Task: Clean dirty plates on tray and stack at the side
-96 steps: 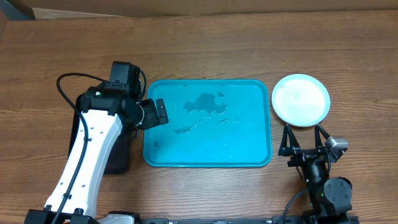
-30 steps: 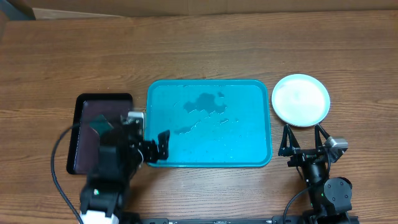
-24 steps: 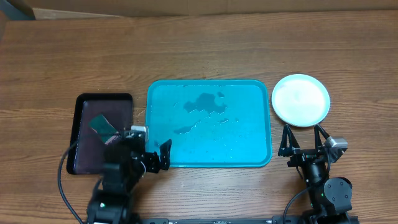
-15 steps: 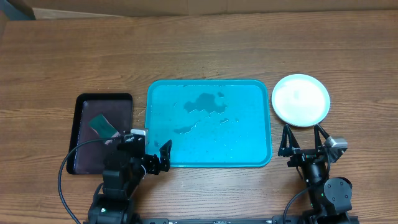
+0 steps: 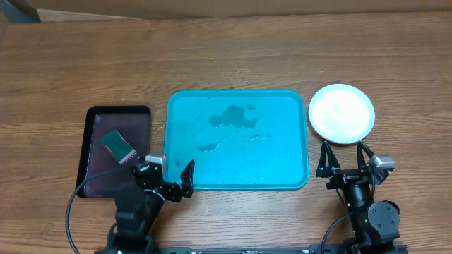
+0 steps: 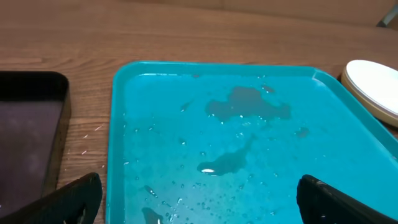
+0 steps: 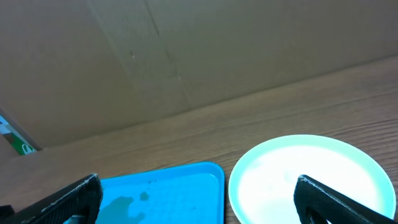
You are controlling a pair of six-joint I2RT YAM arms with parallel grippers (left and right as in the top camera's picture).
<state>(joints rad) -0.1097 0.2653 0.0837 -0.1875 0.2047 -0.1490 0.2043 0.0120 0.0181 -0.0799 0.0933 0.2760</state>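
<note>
The left gripper (image 5: 173, 178), wide and empty like the right gripper (image 5: 343, 146), has drawn back from the bare tray (image 5: 296, 144) (plates (image 5: 342, 113) stacked beside it), so the job looks finished.

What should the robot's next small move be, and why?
Probably nothing beyond parking the open left pincer: the tray holds only water, the plates sit stacked right of it, and the sponge lies in the black tray.
</note>
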